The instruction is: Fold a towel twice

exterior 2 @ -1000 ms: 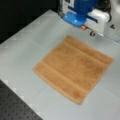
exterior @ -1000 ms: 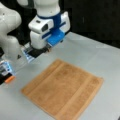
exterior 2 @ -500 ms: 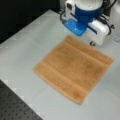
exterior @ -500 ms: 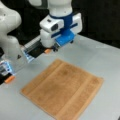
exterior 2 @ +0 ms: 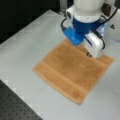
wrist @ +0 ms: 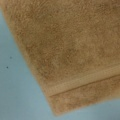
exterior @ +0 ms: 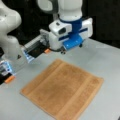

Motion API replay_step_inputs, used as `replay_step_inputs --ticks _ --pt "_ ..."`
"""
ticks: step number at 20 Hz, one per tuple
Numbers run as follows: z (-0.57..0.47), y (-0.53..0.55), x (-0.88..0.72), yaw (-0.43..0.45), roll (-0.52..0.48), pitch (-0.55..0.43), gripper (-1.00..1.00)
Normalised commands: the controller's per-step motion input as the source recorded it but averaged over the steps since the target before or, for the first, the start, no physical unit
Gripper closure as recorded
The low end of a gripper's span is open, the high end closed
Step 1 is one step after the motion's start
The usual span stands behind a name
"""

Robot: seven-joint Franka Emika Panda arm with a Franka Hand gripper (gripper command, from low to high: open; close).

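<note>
The towel (exterior: 63,88) lies flat and spread out in a single layer on the grey table (exterior: 105,60), showing in both front views as a tan square (exterior 2: 71,71) with a stripe band near two edges. My gripper (exterior: 64,51) hangs high above the towel's far edge, its white and blue body (exterior 2: 86,30) covering that edge in a front view. Its fingers do not show clearly. The wrist view is filled by the towel (wrist: 67,50) with one corner and a stripe band, and bare table (wrist: 17,95) beside it.
A second white arm (exterior: 10,32) stands at a front view's left, with a dark bar (exterior: 33,48) and small orange pieces (exterior: 9,79) beside it. A dark perforated board (exterior 2: 15,105) borders the table at a front view's bottom left.
The arm has moved toward a front view's right and lower, coming over the towel's far edge. The towel has not moved.
</note>
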Motion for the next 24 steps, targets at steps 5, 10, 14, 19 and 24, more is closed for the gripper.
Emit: replay_step_inputs --ticks 5,10,14,19,24 --pt "0.03 0.25 0.56 -0.049 -0.181 0.23 -1.0" --pt "0.04 0.22 0.53 0.027 -0.215 0.236 -1.0" --pt "0.05 0.2 0.46 -0.04 -0.227 0.19 -1.0" --pt "-0.07 0.26 0.48 -0.051 -0.164 0.148 -1.0" --pt "-0.16 0.37 0.57 -0.051 -0.144 0.117 -1.0"
